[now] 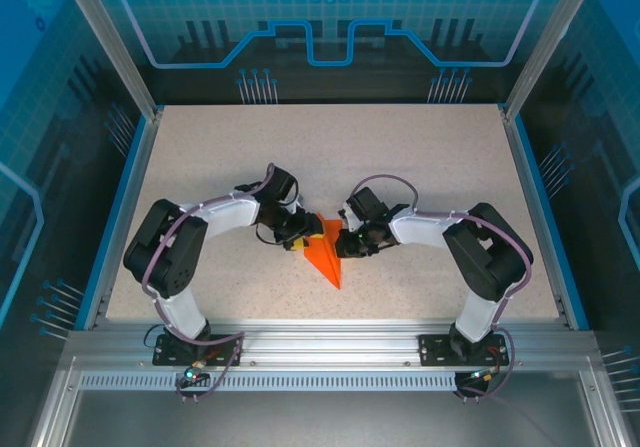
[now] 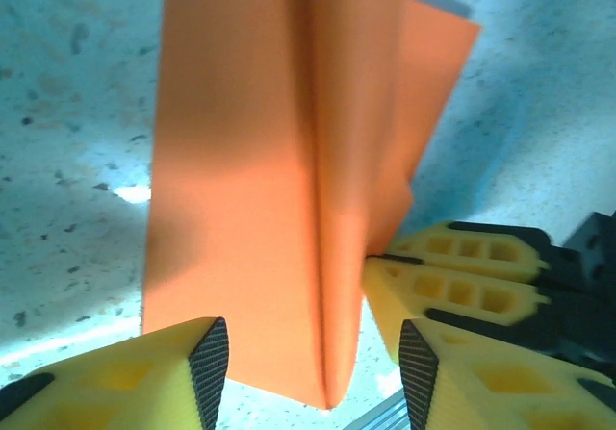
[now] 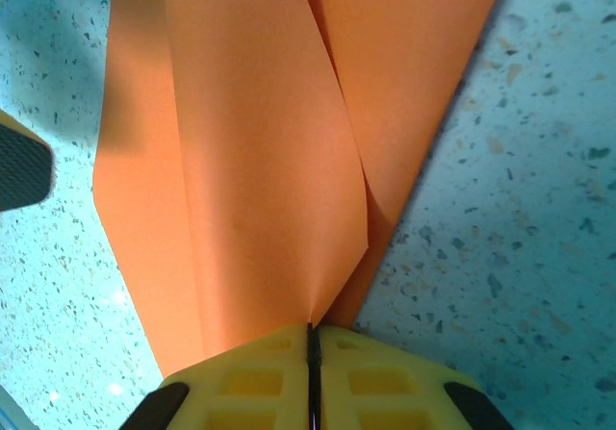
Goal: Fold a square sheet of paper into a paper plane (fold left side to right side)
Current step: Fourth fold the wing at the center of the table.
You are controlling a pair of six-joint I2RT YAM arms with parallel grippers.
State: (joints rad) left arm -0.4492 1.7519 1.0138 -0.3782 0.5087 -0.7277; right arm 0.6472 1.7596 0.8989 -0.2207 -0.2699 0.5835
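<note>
The square sheet of paper [image 1: 326,257] is bright orange and creased into a narrow pointed dart, its tip toward the near edge of the table. In the right wrist view my right gripper [image 3: 312,339] is shut on a raised flap of the paper [image 3: 260,141], pinched between the yellow fingers. My left gripper [image 2: 315,363] stands open on the other side, its two pads apart with the paper's centre ridge [image 2: 322,209] between them. From above, the left gripper [image 1: 298,239] and right gripper [image 1: 346,244] meet at the dart's wide end.
The right gripper's yellow fingers [image 2: 452,286] sit close beside my left jaw. One left fingertip [image 3: 19,165] shows at the paper's edge. A speckled tabletop [image 1: 400,157] with blue side rails [image 1: 118,217] surrounds the paper.
</note>
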